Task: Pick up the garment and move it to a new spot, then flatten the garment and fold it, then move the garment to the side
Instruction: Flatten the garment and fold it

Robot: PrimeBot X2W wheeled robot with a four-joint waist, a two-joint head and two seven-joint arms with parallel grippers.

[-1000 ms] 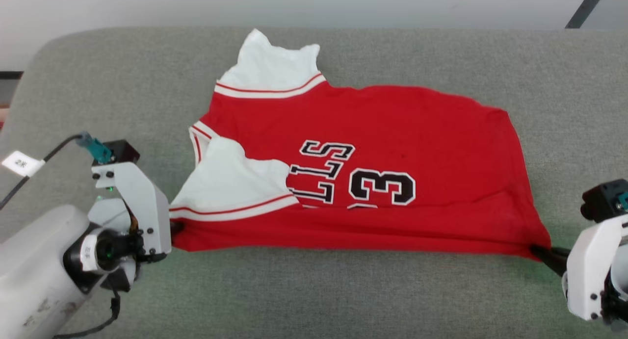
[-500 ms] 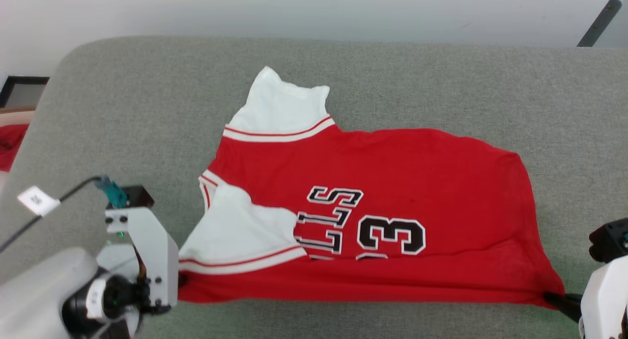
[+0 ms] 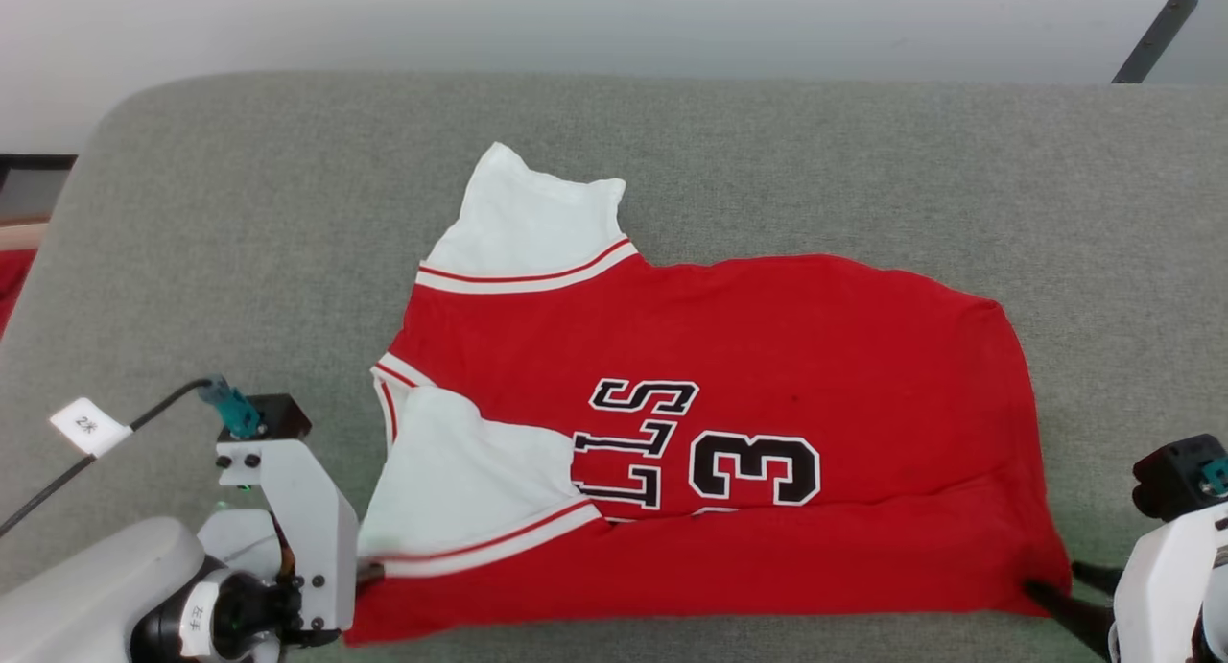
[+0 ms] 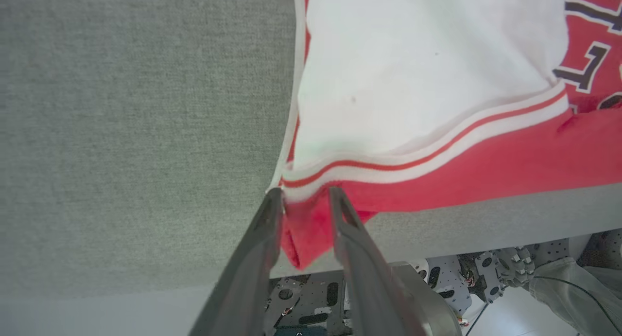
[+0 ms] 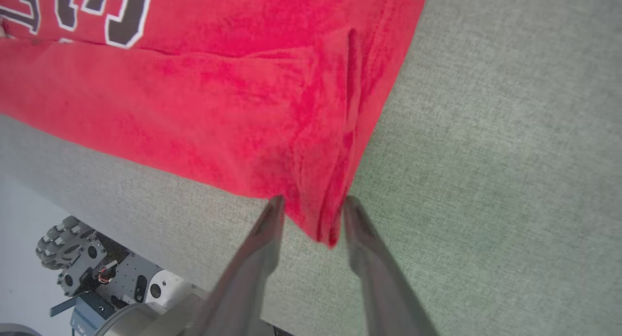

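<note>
As garment lies flat, corners within left hand, right hand

The garment lies spread on a grey-green cushion. Its lower corner points down into the gap of the right gripper, whose 2 dark fingers stand parted, 1 on each side of that corner (whether either touches the cloth is hard to tell). A raised fold runs up from the corner. Black, white-edged lettering marks the garment's top left. Below the garment's long edge, past the cushion's rim, the robot's base shows a roller wheel.
</note>
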